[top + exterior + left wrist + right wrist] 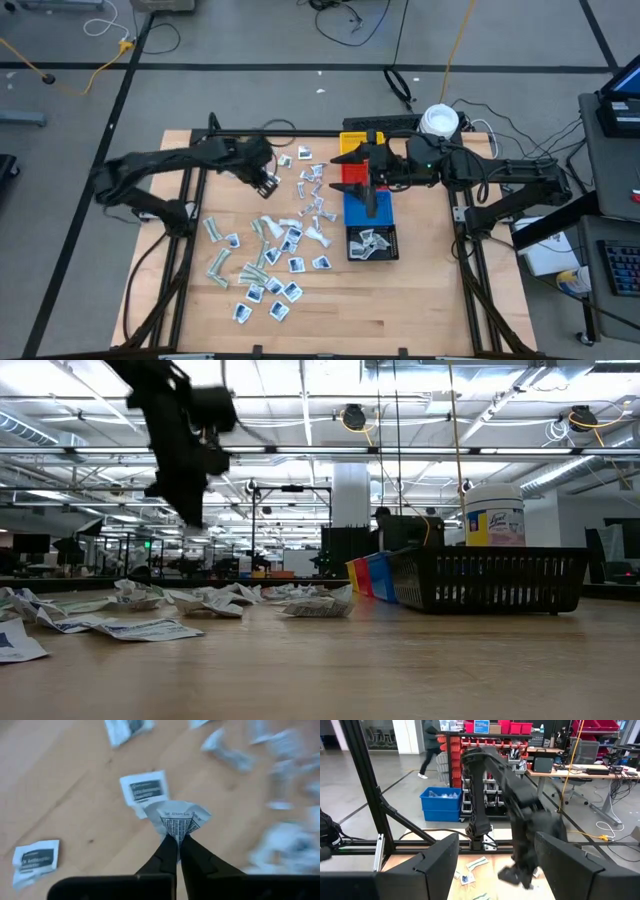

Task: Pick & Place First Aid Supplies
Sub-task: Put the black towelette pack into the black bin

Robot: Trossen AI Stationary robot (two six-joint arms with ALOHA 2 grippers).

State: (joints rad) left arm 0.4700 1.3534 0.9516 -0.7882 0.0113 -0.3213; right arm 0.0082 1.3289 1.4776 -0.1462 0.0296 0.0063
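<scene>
First aid supplies (268, 250) lie scattered over the left and middle of the wooden table (420, 300), loose packets with bare wood between them and a wide clear strip along the near edge. One white packet (179, 817) with fine dark print is pinched between the left gripper (177, 844), whose fingers are pressed together on its lower fold. In the left wrist view that packet hangs above the wood, with another white sachet (145, 790) lying just beyond it and a third sachet (36, 860) well apart. From above, the left gripper sits over the far edge of the scatter; the low view shows it raised well clear of the tabletop.

The right gripper (370, 192) hovers over the row of bins, its fingers (435, 860) spread wide with nothing between them. Below it the blue bin (366, 212) sits between the red bin (352, 172) and the black basket (372, 243), which holds a few packets. A white jar (438, 121) stands past the bins near the far edge.
</scene>
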